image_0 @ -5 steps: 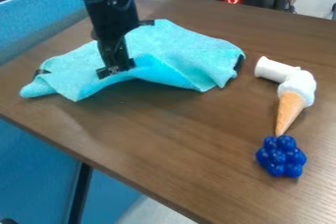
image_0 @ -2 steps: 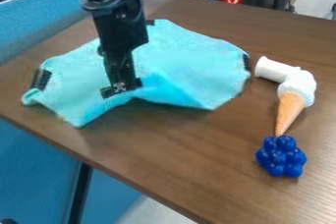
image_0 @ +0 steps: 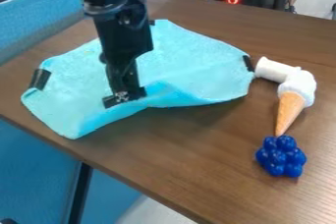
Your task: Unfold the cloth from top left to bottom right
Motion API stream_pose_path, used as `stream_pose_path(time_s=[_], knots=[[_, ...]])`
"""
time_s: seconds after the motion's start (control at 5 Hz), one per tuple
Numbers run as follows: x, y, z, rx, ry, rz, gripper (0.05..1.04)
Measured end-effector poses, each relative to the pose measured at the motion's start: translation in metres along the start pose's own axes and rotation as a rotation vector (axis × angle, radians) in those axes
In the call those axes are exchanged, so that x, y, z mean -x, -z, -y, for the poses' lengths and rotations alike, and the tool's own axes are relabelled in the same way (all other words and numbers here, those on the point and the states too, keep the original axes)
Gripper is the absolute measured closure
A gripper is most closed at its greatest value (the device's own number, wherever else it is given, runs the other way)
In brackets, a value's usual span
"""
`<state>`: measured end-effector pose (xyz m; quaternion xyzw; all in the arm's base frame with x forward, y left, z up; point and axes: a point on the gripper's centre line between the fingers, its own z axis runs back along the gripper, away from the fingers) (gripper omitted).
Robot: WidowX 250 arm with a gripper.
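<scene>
Hand [image_0: 125, 99] pinching near edge of turquoise cloth [image_0: 187, 58], edge bunched and lifted a bit at the grip. Cloth lies on desk [image_0: 197, 164], left of toy ice cream cone [image_0: 289, 110] and white cylinder [image_0: 271, 70]; blue grape cluster [image_0: 281, 156] is beyond the cone's tip, nearer the camera. Change: hand has moved down-right in view, toward the desk's near edge, pulling cloth with it. Near left corner has spread out, dark patch [image_0: 40, 79] on left side now more exposed. Right side reaches further too, now just beside the cylinder; can't tell if touching. Means unfolding is working, looks mostly done. Left to do, probably: pull a little more toward bottom right, lower the edge, let go. Risk: right side could nudge the cylinder, or the edge could stay curled after release.
</scene>
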<state>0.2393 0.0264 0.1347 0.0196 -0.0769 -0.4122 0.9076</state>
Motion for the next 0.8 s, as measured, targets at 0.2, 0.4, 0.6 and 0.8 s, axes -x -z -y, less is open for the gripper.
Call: stream_pose_path(time_s=[0.2,0.4,0.6,0.8], knots=[[-0.001,0.006,0.009,0.007,0.011,-0.015,1.015],[-0.001,0.014,0.015,0.003,0.019,-0.033,0.875],[-0.001,0.015,0.018,0.029,-0.013,-0.027,0.618],[0.007,0.004,0.002,0.097,-0.078,-0.010,0.313]])
